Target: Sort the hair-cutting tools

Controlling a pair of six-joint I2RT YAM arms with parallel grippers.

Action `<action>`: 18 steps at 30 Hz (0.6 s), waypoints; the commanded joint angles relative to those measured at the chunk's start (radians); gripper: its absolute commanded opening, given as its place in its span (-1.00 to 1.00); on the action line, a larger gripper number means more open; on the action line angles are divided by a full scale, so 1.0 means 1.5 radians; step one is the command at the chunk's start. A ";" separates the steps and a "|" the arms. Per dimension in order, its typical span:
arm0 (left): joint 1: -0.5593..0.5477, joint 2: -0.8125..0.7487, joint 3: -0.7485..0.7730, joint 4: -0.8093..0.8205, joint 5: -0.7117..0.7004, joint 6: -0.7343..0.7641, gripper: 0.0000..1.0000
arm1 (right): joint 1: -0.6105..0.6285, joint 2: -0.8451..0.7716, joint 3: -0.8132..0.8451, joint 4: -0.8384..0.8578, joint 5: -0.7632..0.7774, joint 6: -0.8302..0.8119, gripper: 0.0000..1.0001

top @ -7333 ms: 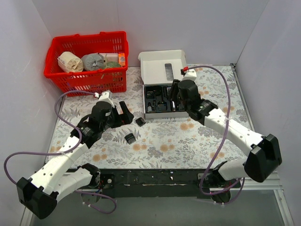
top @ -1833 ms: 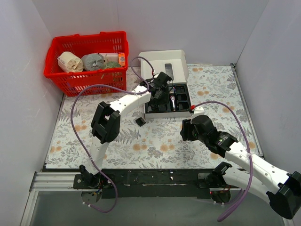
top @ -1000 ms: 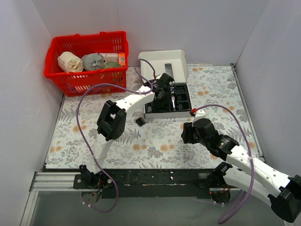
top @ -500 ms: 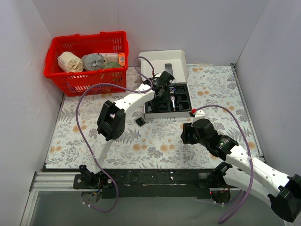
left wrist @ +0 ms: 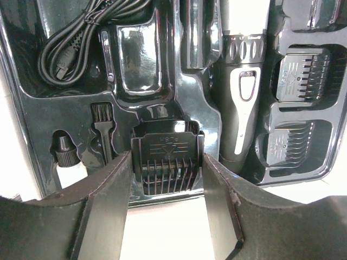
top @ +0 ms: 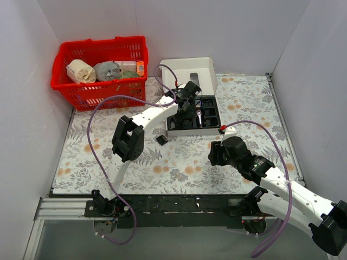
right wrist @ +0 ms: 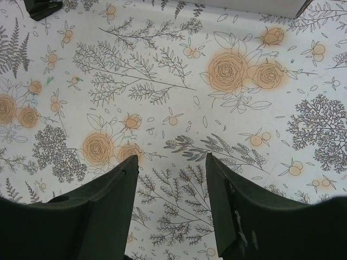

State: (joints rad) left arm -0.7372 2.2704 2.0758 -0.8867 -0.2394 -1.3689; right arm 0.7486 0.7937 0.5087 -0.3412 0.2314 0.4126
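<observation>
My left gripper (top: 185,106) reaches into the kit box's black tray (left wrist: 179,92). A black comb attachment (left wrist: 167,157) sits at the tray's near-edge slot, and my left gripper (left wrist: 167,165) is shut on it, fingers against both its sides. The slim black clipper (left wrist: 241,103) with its silvery strip lies in the tray's middle slot. Two more combs (left wrist: 301,70) (left wrist: 293,143) rest in slots to its right. The coiled black cord (left wrist: 76,35) lies top left. One loose comb (top: 161,140) lies on the cloth beside the box. My right gripper (right wrist: 171,162) hangs open over bare floral cloth.
The grey-white box lid (top: 187,73) stands open behind the tray. A red basket (top: 100,89) with rolls and packets stands at the back left. A small brush (left wrist: 101,127) and a little bottle (left wrist: 68,157) fill tray slots. White walls enclose the table.
The left gripper has moved across and down into the tray, its jaws now closer together. The right arm has moved across and down.
</observation>
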 commanded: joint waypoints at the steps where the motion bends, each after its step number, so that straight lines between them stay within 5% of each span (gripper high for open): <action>1: -0.003 -0.015 0.020 -0.005 -0.006 -0.004 -0.53 | 0.004 -0.004 -0.001 0.021 -0.004 0.000 0.22; 18: -0.003 0.001 0.018 0.004 0.012 -0.011 -0.42 | 0.004 -0.019 -0.013 0.017 -0.002 0.004 0.22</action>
State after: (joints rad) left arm -0.7372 2.2704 2.0758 -0.8860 -0.2237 -1.3769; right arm 0.7486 0.7799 0.4927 -0.3416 0.2317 0.4156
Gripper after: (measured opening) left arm 0.491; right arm 0.609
